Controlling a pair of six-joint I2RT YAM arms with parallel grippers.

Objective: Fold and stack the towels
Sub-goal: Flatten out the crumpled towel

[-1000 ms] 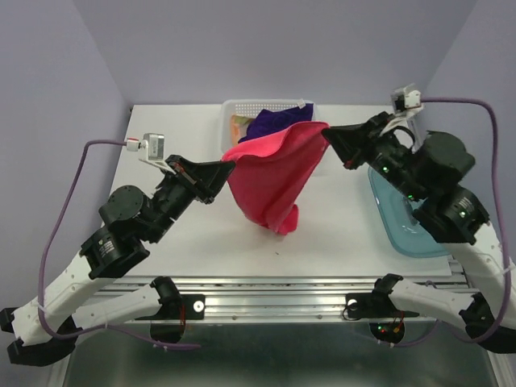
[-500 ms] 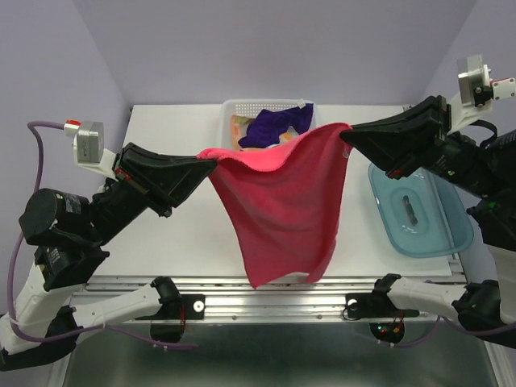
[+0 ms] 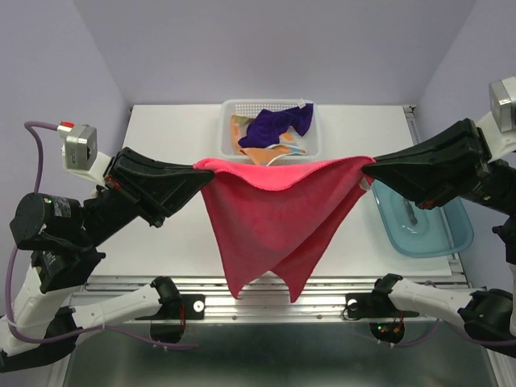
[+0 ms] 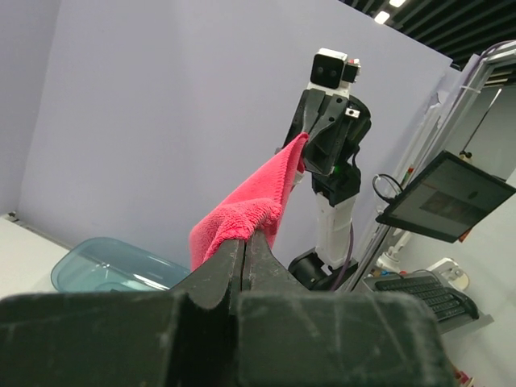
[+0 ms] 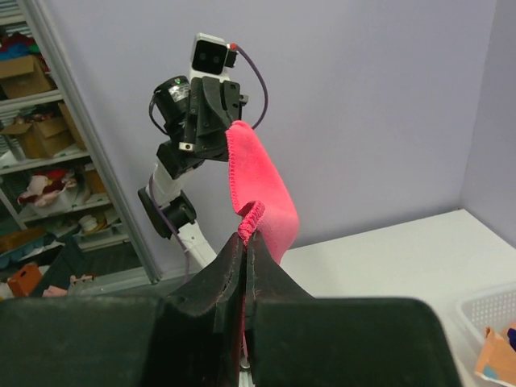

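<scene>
The hot pink towel (image 3: 278,214) hangs stretched in the air between my two grippers, its lower part drooping past the table's near edge. My left gripper (image 3: 200,167) is shut on its left corner, which shows in the left wrist view (image 4: 242,216). My right gripper (image 3: 367,168) is shut on its right corner, which shows in the right wrist view (image 5: 262,211). The dark purple towel (image 3: 278,123) and the orange polka-dot towel (image 3: 256,151) lie crumpled in the white basket (image 3: 228,107) at the back.
A translucent teal tray (image 3: 451,238) sits on the right side of the white table (image 3: 169,137), partly under my right arm. Purple walls stand on three sides.
Both grippers have lifted and pulled apart, stretching the pink towel from a hanging bunch into a wide taut sheet. The basket and tray have not moved.
</scene>
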